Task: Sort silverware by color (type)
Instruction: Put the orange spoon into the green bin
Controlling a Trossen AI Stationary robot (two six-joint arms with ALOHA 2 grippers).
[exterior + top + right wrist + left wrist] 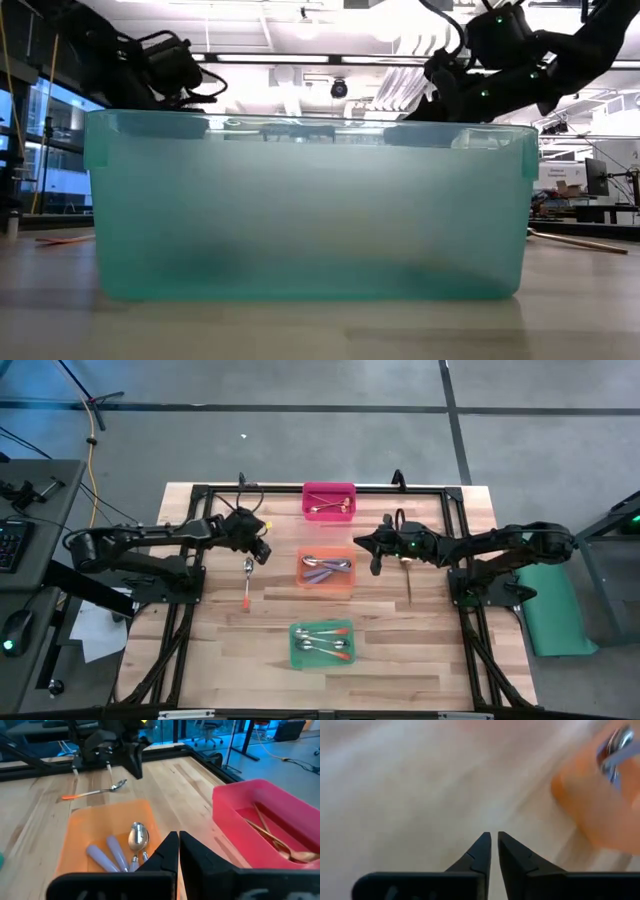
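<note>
- Nearest the low camera stands the translucent green plastic bin (305, 210), a frosted rectangular tub with rounded corners; from above it holds orange-red-handled silver spoons (325, 643) lying roughly across it.
- My left tool (262, 552) hangs over the pale wood-plank surface (220, 660), just left of the orange bin; its two dark tapered fingers (479, 854) are nearly together, with only a thin slit between the tips and nothing held.
- Just below that tool, one loose spoon with a shiny silver bowl and an orange-red handle (247, 582) lies flat on the surface, its long axis running toward the front edge, bowl toward the tool, handle pointing away from it.
- My right tool (375, 565) hovers at the right side of the translucent orange plastic bin (326, 586), its fingers closed almost to touching, gripping nothing.
- In that orange bin lie purple-handled silver spoons (122, 851), smooth and glossy.
- The glossy pink plastic bin (260, 815) holds slim gold spoons (272, 840).
- A thin wooden-looking stick (410, 582) lies right of my right tool; what it is I cannot tell.
</note>
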